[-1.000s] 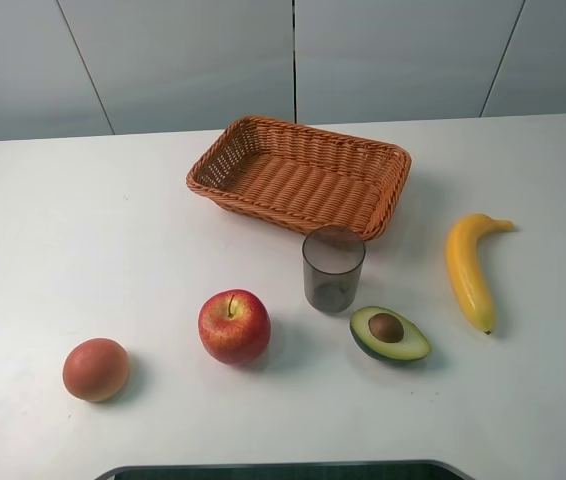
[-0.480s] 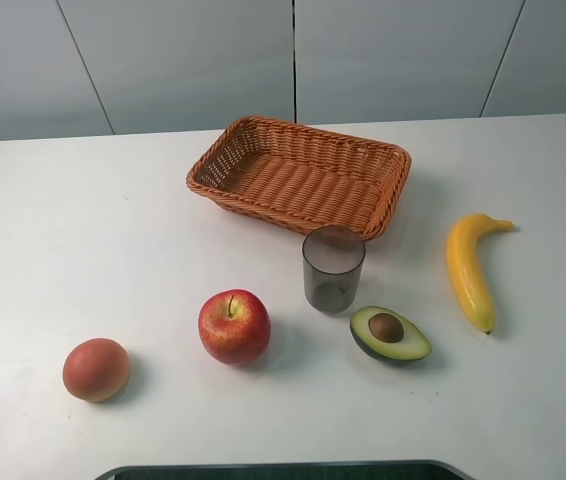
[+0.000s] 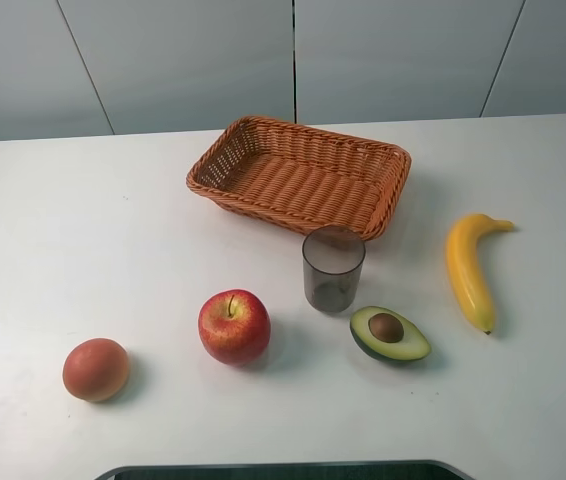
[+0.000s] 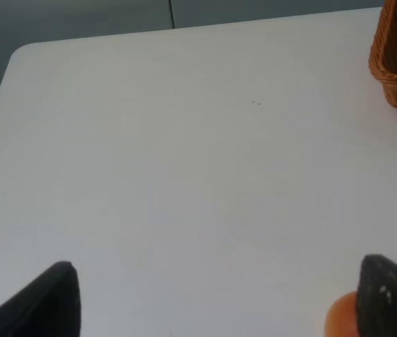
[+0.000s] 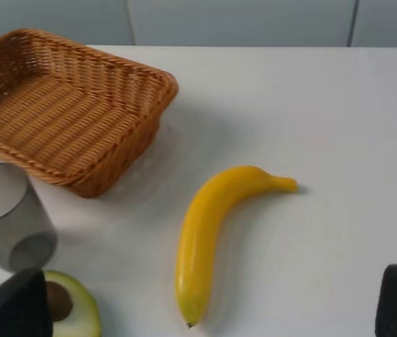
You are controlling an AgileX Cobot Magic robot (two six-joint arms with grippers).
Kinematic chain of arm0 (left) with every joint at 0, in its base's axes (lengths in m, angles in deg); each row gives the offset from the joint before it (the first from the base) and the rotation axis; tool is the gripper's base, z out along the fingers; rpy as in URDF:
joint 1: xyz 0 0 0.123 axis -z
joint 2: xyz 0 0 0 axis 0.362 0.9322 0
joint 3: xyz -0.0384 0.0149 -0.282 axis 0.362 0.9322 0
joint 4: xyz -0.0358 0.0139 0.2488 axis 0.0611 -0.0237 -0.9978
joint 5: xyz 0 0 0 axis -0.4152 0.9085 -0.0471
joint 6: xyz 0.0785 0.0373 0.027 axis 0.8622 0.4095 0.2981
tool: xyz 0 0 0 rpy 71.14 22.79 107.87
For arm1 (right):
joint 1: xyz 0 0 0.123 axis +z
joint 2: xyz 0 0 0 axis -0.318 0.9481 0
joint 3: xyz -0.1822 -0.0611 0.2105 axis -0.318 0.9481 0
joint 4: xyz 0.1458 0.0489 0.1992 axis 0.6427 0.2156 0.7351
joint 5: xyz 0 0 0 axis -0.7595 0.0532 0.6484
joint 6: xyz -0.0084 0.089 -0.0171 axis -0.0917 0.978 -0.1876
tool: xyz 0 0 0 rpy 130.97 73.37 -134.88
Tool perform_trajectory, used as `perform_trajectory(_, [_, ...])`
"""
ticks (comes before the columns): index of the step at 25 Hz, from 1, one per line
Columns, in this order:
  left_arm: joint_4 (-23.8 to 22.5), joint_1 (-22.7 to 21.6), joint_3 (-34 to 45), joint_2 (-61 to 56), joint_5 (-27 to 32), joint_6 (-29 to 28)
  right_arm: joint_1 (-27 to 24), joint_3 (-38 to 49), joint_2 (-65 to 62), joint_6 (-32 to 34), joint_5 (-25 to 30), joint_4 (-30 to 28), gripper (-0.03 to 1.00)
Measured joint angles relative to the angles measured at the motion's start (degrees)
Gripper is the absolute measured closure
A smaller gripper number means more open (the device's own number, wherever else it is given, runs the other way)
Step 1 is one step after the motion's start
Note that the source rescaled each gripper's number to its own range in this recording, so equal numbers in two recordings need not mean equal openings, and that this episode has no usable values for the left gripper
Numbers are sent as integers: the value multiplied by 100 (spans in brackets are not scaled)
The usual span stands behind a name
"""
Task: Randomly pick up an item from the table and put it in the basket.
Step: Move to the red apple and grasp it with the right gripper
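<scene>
Left pincer (image 4: 219, 302), right pincer (image 5: 207, 309) spread wide, empty; apple (image 3: 234, 326) round, red, yellow-streaked, short stem.

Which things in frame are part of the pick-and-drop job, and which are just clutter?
Job:
- round red apple with a short stem
- orange-brown woven wicker basket, nothing in it
- flat white tabletop

Lying about:
- grey translucent cup
- halved green avocado with its pit
- curved yellow banana
- dull orange-pink round fruit
</scene>
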Motion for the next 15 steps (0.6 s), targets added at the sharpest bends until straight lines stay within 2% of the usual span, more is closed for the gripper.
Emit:
perform_trajectory(3, [0, 0, 0, 0, 0, 0, 0, -98, 500, -618, 14, 302, -3])
perform_trajectory(6, [0, 0, 0, 0, 0, 0, 0, -471, 1406, -1410, 82, 596, -3])
perform_trajectory(10, [0, 0, 0, 0, 0, 0, 26, -1032, 2716, -2150, 152, 906, -3])
perform_trajectory(13, [0, 0, 0, -6, 0, 0, 419, -1337, 3570, -2420, 162, 1014, -3])
perform_trajectory(15, [0, 0, 0, 0, 0, 0, 942, -1536, 4125, -2447, 126, 948, -3])
